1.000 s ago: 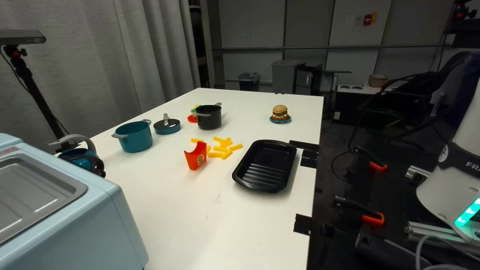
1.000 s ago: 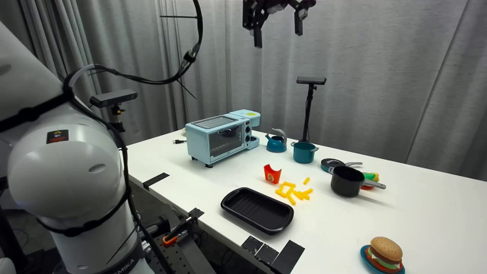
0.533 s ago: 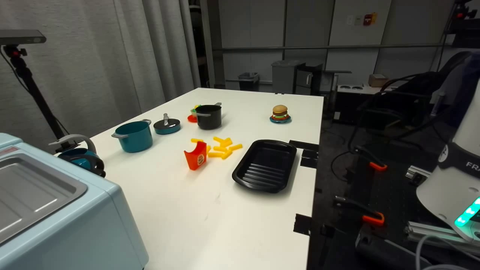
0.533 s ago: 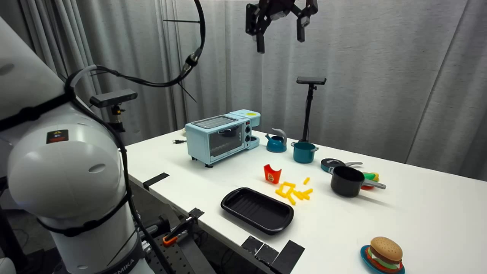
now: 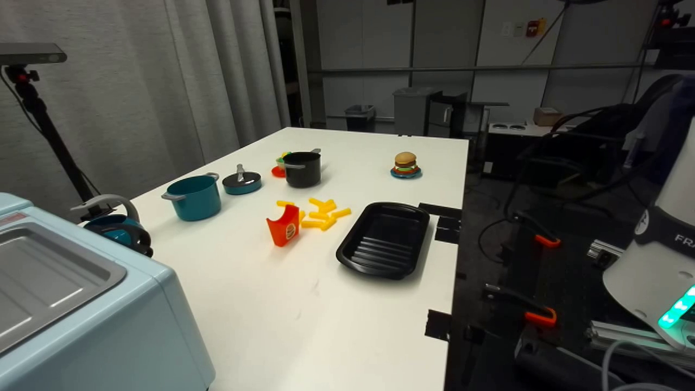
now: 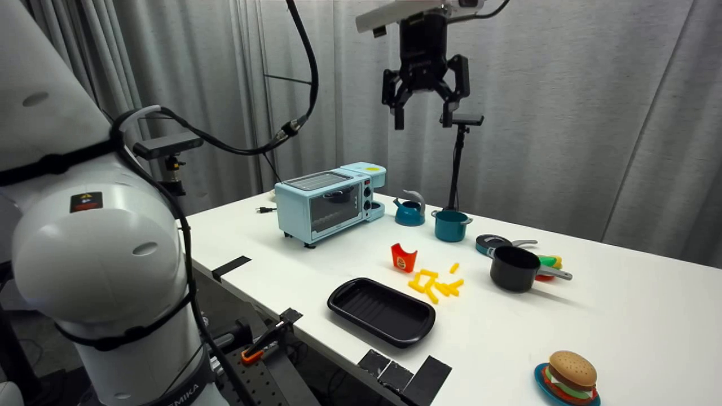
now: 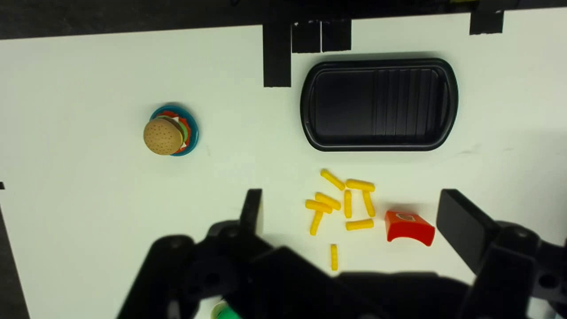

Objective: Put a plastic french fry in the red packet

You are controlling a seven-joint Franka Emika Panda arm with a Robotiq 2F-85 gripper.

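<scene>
Several bright yellow plastic french fries (image 6: 428, 285) lie loose on the white table, some crossing each other; they also show in an exterior view (image 5: 319, 215) and in the wrist view (image 7: 359, 224). One fry (image 7: 334, 257) lies apart from the group. The red packet (image 6: 404, 259) stands upright beside the fries, open top up; it shows too in an exterior view (image 5: 284, 227) and the wrist view (image 7: 408, 227). My gripper (image 6: 423, 121) is wide open and empty, high above the table, pointing down. In the wrist view, fries and packet appear between its fingers (image 7: 352, 191).
A black ribbed tray (image 6: 381, 313) lies near the table edge beside the fries. A black pot (image 6: 514, 269), teal pot (image 6: 450, 226), pan (image 6: 493, 244) and kettle (image 6: 410, 212) stand behind. A blue toaster oven (image 6: 330, 202) and toy burger (image 6: 572, 372) flank them.
My gripper has come down and fully into view in an exterior view, staying open. The arm has tilted slightly with it. The fries, packet and other objects have not moved.
</scene>
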